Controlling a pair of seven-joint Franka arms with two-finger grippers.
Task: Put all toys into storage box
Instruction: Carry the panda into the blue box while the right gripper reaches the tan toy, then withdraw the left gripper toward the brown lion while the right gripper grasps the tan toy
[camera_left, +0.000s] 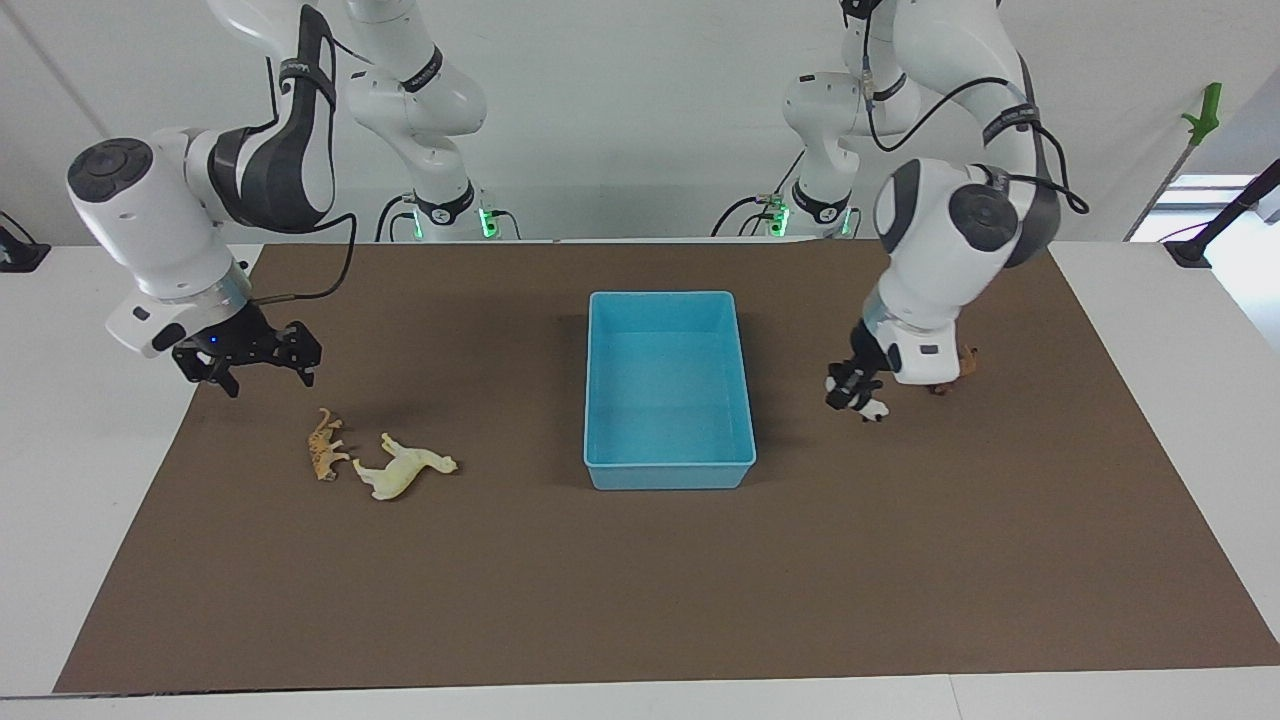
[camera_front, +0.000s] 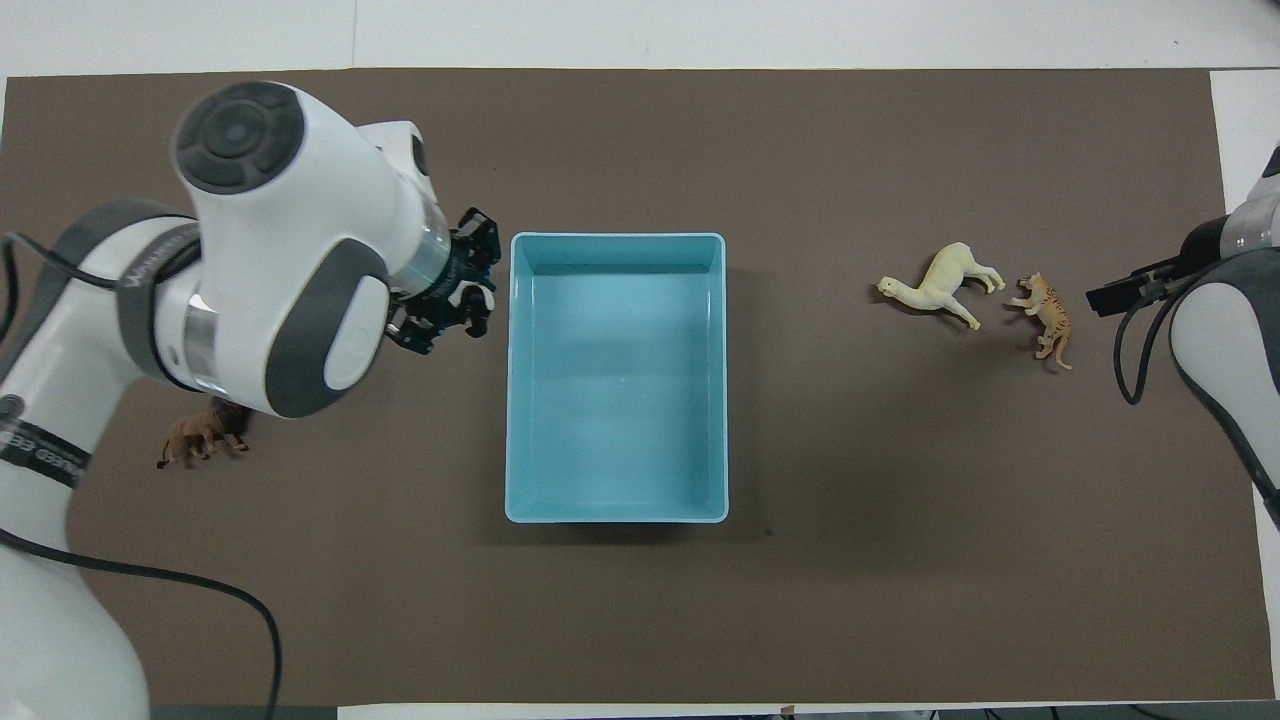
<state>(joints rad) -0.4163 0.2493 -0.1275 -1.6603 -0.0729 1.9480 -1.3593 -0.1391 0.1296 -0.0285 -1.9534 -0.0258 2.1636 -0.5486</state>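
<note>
The storage box (camera_left: 668, 470) is plain light blue. The tiger (camera_left: 323, 457) is orange with dark stripes, the long-necked animal (camera_left: 400, 468) pale cream, the panda (camera_left: 868, 405) black and white, and the lion (camera_front: 203, 433) brown with a darker mane. The mat (camera_left: 640, 590) is flat brown on a white surface (camera_left: 90, 420).

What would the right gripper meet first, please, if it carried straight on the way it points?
Probably the mat: the right gripper, open, points down over the brown mat to the side of the tiger, though depth is unclear.
</note>
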